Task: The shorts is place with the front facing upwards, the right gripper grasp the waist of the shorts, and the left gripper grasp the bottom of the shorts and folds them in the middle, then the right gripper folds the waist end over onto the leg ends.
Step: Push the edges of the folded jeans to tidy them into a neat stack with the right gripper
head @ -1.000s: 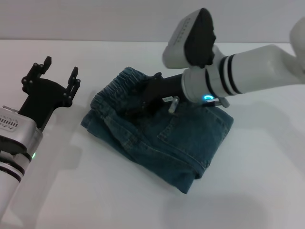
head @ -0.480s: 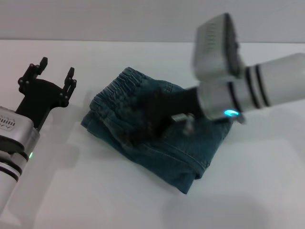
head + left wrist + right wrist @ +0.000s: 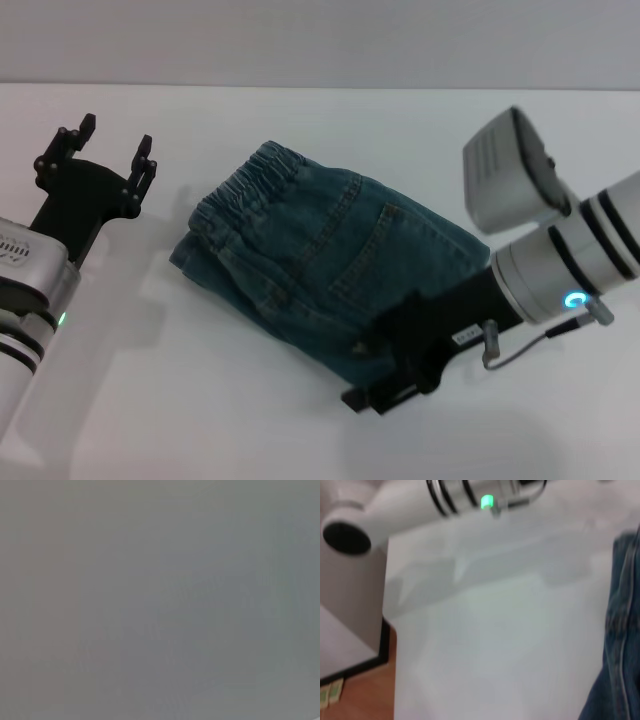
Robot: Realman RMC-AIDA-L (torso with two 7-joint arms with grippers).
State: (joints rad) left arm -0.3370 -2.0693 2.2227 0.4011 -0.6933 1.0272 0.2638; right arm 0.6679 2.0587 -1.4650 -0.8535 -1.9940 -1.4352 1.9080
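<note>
shorts (image 3: 330,260) folded, task near done | right gripper (image 3: 400,375) has pulled off to near-right edge, jaws unclear | left gripper (image 3: 95,160) far-left, jaws apart

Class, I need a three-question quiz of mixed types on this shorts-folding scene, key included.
1. True or false: the left gripper is touching the shorts.
2. Which end of the shorts does the right gripper sit at? A) the gathered waist B) the near edge, opposite the waist
3. Fill in: the shorts lie on a ____ table.

Key: 1 false; it sits apart, fingers spread. 2 B. 3 white.
</note>
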